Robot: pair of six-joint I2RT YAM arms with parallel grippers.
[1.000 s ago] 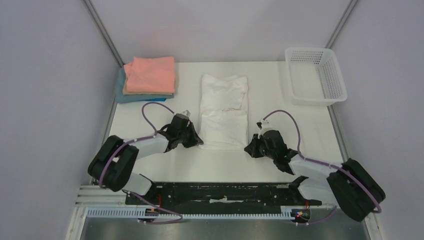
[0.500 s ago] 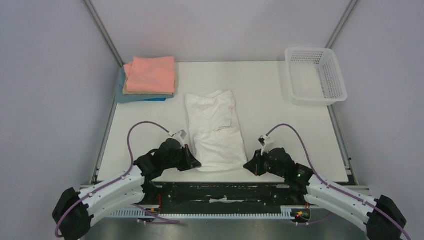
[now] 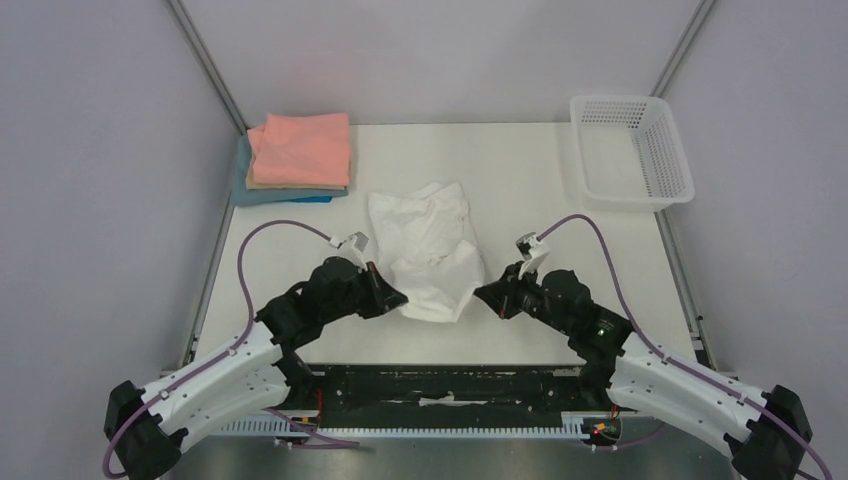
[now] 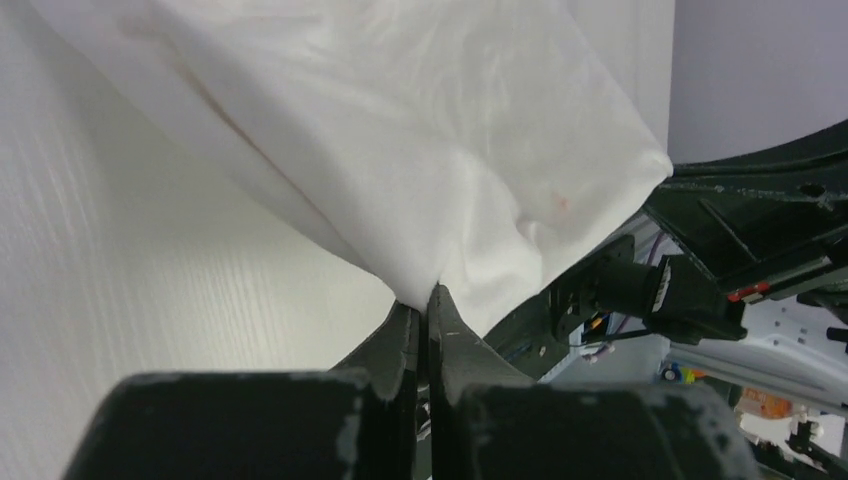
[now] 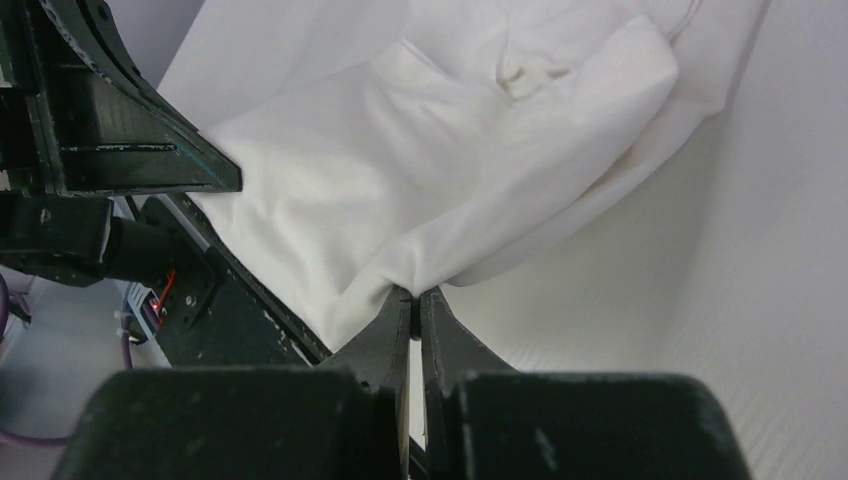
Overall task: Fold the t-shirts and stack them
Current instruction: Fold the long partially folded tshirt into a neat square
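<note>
The white t-shirt (image 3: 428,250) lies in the middle of the table, its near end lifted and bunched. My left gripper (image 3: 393,296) is shut on its near left corner; in the left wrist view the cloth (image 4: 420,130) hangs from the shut tips (image 4: 425,292). My right gripper (image 3: 482,294) is shut on its near right corner; the right wrist view shows the cloth (image 5: 440,160) pinched at the tips (image 5: 413,292). A stack of folded shirts stands at the back left: salmon-pink (image 3: 302,148) on top, tan (image 3: 262,185) under it, blue (image 3: 243,170) at the bottom.
A white lattice basket (image 3: 632,150) stands at the back right corner. The table (image 3: 560,260) ends at a black rail (image 3: 450,385) along the near edge. Grey walls close in both sides and the back.
Both grippers have pulled the shirt's near end toward me, then lifted it up and forward. The shirt has gone from a long flat rectangle to a shorter, bunched shape.
</note>
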